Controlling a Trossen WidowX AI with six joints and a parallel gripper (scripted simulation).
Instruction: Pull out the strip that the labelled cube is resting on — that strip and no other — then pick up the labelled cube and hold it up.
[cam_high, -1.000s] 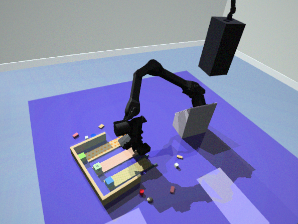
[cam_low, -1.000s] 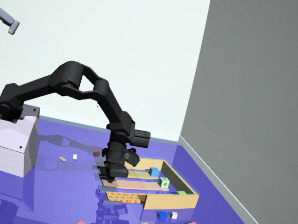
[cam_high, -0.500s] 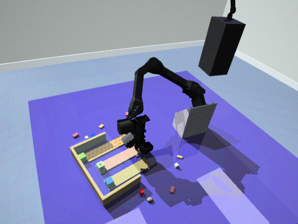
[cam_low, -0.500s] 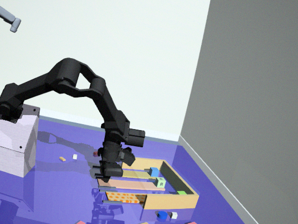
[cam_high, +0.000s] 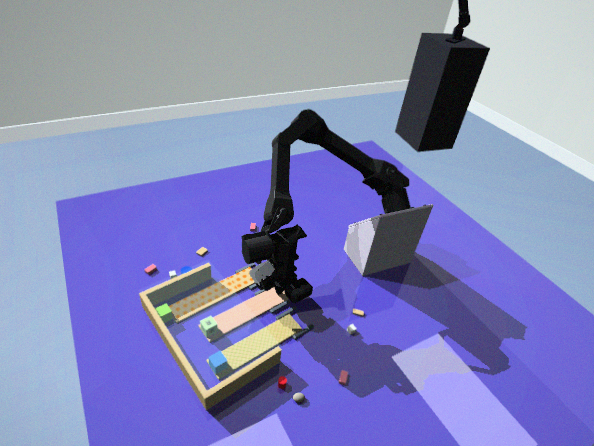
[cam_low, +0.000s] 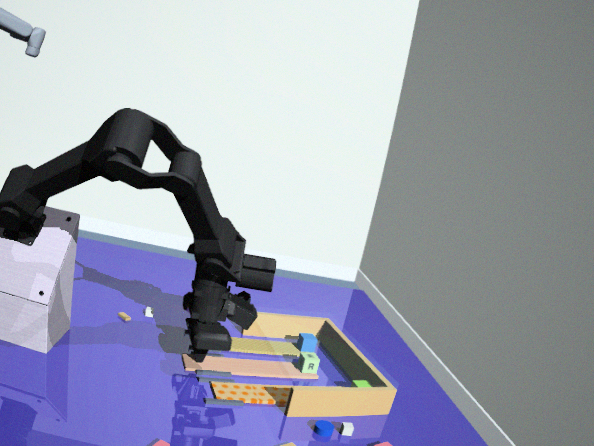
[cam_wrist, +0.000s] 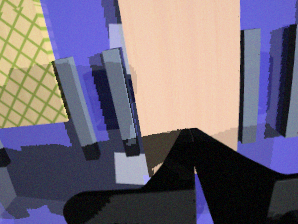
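Note:
The labelled cube (cam_high: 208, 327) (cam_low: 309, 363) is pale green with a dark letter R. It rests on the far end of the plain pink strip (cam_high: 250, 310) (cam_low: 245, 366) (cam_wrist: 185, 65), inside the wooden frame. My gripper (cam_high: 289, 296) (cam_low: 199, 357) (cam_wrist: 189, 135) is shut, with nothing visible between the fingers. Its tips are down at the strip's near end, on or just over its top face; contact itself is partly hidden. A blue cube (cam_high: 218, 363) (cam_low: 307, 342) sits on the yellow lattice strip (cam_high: 257, 347) (cam_low: 260, 346) (cam_wrist: 25, 55).
The orange-dotted strip (cam_high: 200, 300) (cam_low: 240, 393) has a green cube (cam_high: 164, 313) (cam_low: 362, 384) at its far end. The wooden frame (cam_high: 173, 345) (cam_low: 345, 402) stands around the cubes. Grey rails (cam_low: 215, 376) (cam_wrist: 251, 85) flank the strip ends. Small loose pieces lie outside.

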